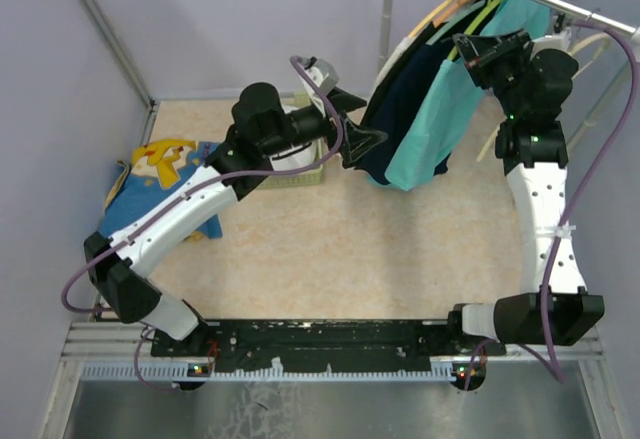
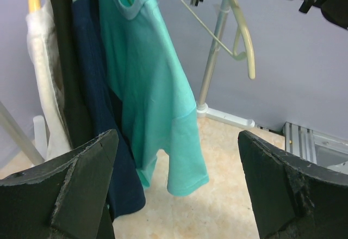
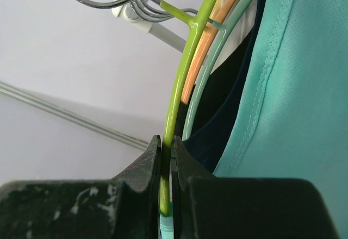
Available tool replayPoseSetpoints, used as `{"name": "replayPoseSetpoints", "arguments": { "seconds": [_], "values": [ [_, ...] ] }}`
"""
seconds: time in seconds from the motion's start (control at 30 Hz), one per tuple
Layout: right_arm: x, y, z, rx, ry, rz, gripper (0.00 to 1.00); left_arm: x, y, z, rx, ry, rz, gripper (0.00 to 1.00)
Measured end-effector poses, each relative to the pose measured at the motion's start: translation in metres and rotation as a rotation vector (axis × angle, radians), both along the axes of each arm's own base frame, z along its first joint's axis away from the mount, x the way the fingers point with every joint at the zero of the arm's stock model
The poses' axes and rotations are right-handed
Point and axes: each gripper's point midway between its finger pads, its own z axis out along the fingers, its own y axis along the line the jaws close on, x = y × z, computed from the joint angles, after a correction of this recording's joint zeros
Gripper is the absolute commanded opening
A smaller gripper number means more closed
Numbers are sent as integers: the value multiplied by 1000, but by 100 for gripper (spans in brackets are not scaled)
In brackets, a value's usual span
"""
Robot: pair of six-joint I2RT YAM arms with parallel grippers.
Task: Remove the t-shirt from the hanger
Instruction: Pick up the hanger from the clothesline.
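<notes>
The teal t-shirt (image 1: 432, 124) hangs on a lime-green hanger (image 1: 479, 19) from the rail at the back right. My right gripper (image 1: 470, 49) is up at the hanger's shoulder. In the right wrist view the right gripper (image 3: 166, 147) is shut on the thin green hanger (image 3: 185, 70), with the teal t-shirt (image 3: 296, 86) just to its right. My left gripper (image 1: 358, 122) stands open beside the shirts' lower hems. From the left wrist, the t-shirt (image 2: 155, 86) hangs ahead of the open left gripper (image 2: 178, 182), and nothing lies between the fingers (image 2: 81, 187).
A navy shirt (image 2: 95, 92) and a white garment (image 2: 46, 81) hang on neighbouring hangers behind the teal one. An empty cream hanger (image 2: 243, 37) hangs by the stand's pole (image 2: 213, 54). A green basket (image 1: 297, 174) and a blue-and-yellow cloth (image 1: 165, 184) lie at the left.
</notes>
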Motion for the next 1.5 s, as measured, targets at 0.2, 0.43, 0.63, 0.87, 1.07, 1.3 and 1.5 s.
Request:
{"name": "replayPoseSetpoints", "arguments": {
  "seconds": [0.2, 0.43, 0.63, 0.87, 1.07, 1.3, 1.5],
  "values": [
    [-9, 4, 5, 8, -21, 15, 0, 2, -9, 14, -44, -20, -25, 97],
    [-19, 18, -1, 11, -33, 51, 0, 6, -37, 18, -75, -21, -73, 97],
    [-35, 19, -8, 12, -41, 51, 0, 2, -70, 11, -78, -9, -123, 96],
    [-48, 19, -3, 12, -66, 48, 0, 3, -100, 0, -69, 4, -147, 92],
    [-54, 19, -4, 16, -78, 51, 0, 8, -114, 9, -87, -3, -132, 77],
    [-62, 20, -2, 18, -87, 53, 0, 13, -121, 14, -107, 1, -99, 61],
    [-66, 20, 2, 20, -96, 57, 0, 17, -126, 9, -103, 22, -78, 39]
  ]
}}
